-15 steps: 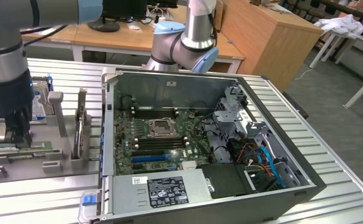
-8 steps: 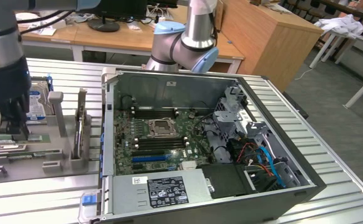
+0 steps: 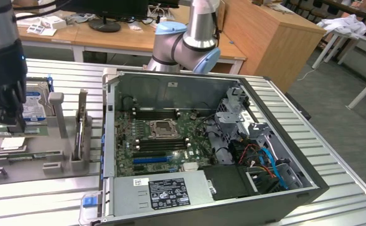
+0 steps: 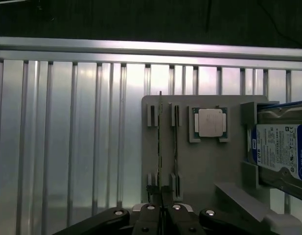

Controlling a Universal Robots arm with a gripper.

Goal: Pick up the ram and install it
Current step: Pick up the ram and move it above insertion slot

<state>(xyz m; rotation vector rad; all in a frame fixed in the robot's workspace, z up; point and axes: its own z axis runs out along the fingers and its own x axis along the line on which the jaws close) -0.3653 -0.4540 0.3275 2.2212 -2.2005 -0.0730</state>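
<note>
- the ram [image 4: 160,147]: a long, thin green stick, seen edge-on in the wrist view. Its middle is pinched in the gripper. It hangs over the holder plate, beside the outermost brackets [image 4: 151,115] and not seated in them.
- gripper [image 4: 160,209]: clenched on the middle of the ram, with the fingers drawn tight against the thin board. In the exterior view it hangs over the plate at that view's left, well apart from the computer case.
- second stick [image 4: 175,147]: a stick like the ram, standing on edge in its own brackets just beside the held one.
- CPU chip [image 4: 211,122]: square and silver, lying flat in a bracketed seat on the other side of the second stick from the ram.
- hard drive [image 4: 280,147]: silver with a blue label, propped at the side of the plate farthest from the sticks.
- holder plate [image 4: 204,171]: grey, resting on the slatted metal table [image 4: 67,137].
- computer case [image 3: 296,165]: lying on the same table with its open side up, to the exterior view's right of the plate.
- motherboard [image 3: 142,141]: green, inside the case. The CPU socket [image 3: 164,128] sits at its middle, with dark memory slots [image 3: 155,114] along either side of it.
- power supply [image 3: 167,190]: a grey box with a black label, at the near edge of the case.
- arm [image 3: 192,37]: a silver tube with a blue-capped joint, rising behind the case.
</note>
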